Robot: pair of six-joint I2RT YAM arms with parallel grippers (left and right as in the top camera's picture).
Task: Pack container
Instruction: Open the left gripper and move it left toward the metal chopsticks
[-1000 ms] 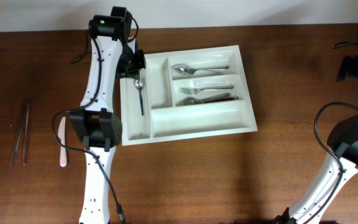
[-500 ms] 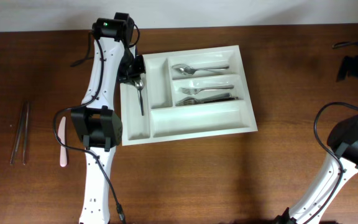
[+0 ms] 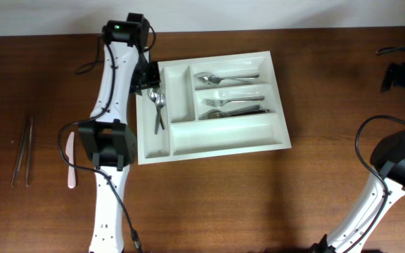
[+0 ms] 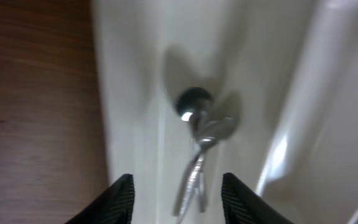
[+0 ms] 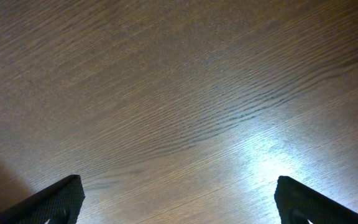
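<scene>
Hovering over the container's [image 3: 223, 135] leftmost compartment, the left hand [image 4: 178, 180] stands open above two spoons [image 4: 201, 124]. The right hand [image 5: 179, 190] gapes wide over the surface [image 5: 166, 93].

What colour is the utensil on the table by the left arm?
The utensil is pink; overhead view.

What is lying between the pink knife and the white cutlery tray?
In the overhead view, only the left arm stands between the pink knife and the cutlery tray; no loose item shows there.

White container [image 3: 220, 138]; silver spoons [image 3: 158, 105] — brown table [image 3: 259, 200]
</scene>
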